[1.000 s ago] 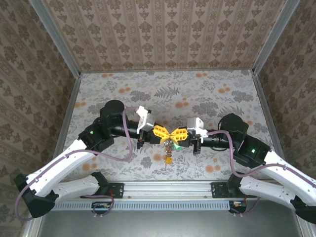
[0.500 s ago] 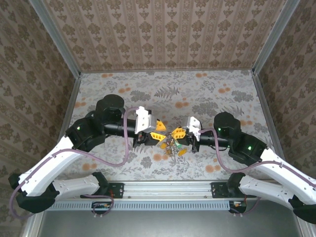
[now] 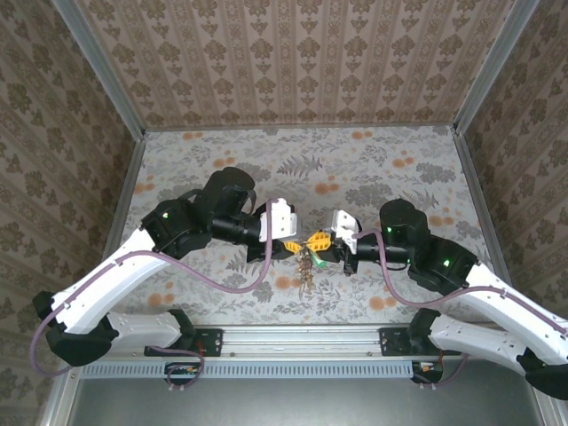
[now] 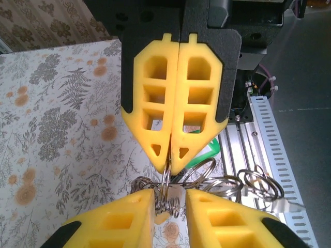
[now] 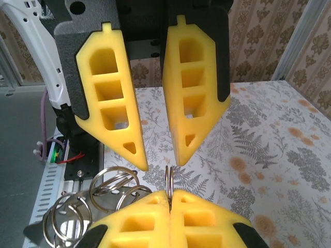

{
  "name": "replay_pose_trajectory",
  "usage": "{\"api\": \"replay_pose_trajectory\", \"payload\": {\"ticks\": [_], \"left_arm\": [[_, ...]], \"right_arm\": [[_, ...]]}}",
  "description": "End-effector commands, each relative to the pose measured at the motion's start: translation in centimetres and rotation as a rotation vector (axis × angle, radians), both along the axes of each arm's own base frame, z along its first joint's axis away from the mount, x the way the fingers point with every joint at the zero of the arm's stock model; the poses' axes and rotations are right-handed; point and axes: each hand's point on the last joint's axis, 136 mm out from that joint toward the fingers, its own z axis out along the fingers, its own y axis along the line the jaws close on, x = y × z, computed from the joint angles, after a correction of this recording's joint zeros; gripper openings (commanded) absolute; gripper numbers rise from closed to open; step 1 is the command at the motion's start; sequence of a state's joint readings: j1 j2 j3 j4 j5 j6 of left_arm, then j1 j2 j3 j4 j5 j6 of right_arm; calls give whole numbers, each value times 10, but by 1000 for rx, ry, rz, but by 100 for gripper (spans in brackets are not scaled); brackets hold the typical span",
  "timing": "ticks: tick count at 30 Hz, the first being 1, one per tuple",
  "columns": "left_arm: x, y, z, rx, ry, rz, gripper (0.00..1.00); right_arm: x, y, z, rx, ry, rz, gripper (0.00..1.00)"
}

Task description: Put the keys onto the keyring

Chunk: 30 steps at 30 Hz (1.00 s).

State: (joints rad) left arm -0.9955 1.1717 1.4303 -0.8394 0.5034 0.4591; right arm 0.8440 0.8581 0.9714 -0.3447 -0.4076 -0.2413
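Note:
The keyring (image 3: 306, 262) is a bundle of thin metal wire loops hanging between the two yellow-fingered grippers above the table's middle. My right gripper (image 3: 317, 241) is shut on one upright loop (image 5: 168, 178), which sticks out between its fingertips (image 5: 169, 195). My left gripper (image 3: 289, 245) faces it tip to tip and is open, its fingers either side of that loop (image 4: 166, 186) without pinching it. A green key head (image 4: 220, 150) shows behind the right gripper (image 4: 169, 164), and an orange scrap (image 4: 164, 217) hangs below the loops. The other keys are too small to pick out.
Several more loops (image 4: 258, 183) of the bundle spread sideways toward the aluminium rail (image 3: 293, 337) at the near edge. The floral table (image 3: 399, 169) lies below, walled in by patterned panels on three sides.
The left arm has swung right and its gripper has closed in on the ring bundle, fingers spread. The right gripper has shifted slightly left, still pinching the loop.

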Motion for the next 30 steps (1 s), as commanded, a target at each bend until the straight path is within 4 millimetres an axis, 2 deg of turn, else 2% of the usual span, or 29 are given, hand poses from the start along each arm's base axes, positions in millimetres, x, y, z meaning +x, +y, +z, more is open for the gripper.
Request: {"api": "replay_pose_trajectory", "payload": {"ticks": [1, 13, 17, 19, 21, 22, 26, 30], "left_arm": [[-5, 2, 7, -7, -31, -30, 23], [-1, -9, 1, -7, -26, -50, 22], [0, -11, 1, -8, -28, -54, 12], [-2, -10, 0, -5, -26, -57, 0], [-3, -9, 2, -9, -21, -64, 0], [-5, -9, 4, -19, -21, -67, 0], [-12, -4, 19, -81, -29, -82, 0], [-28, -3, 40, -176, 16, -156, 0]], "right_arm": [[-4, 2, 24, 48, -51, 35, 0], [-7, 3, 25, 56, -51, 51, 0], [-7, 2, 24, 51, -48, 46, 0], [-7, 2, 23, 50, -47, 46, 0], [-6, 2, 22, 48, -45, 40, 0], [-5, 2, 21, 46, -42, 37, 1], [-5, 1, 17, 50, -23, 28, 21], [-8, 0, 15, 78, -9, 28, 27]]}}
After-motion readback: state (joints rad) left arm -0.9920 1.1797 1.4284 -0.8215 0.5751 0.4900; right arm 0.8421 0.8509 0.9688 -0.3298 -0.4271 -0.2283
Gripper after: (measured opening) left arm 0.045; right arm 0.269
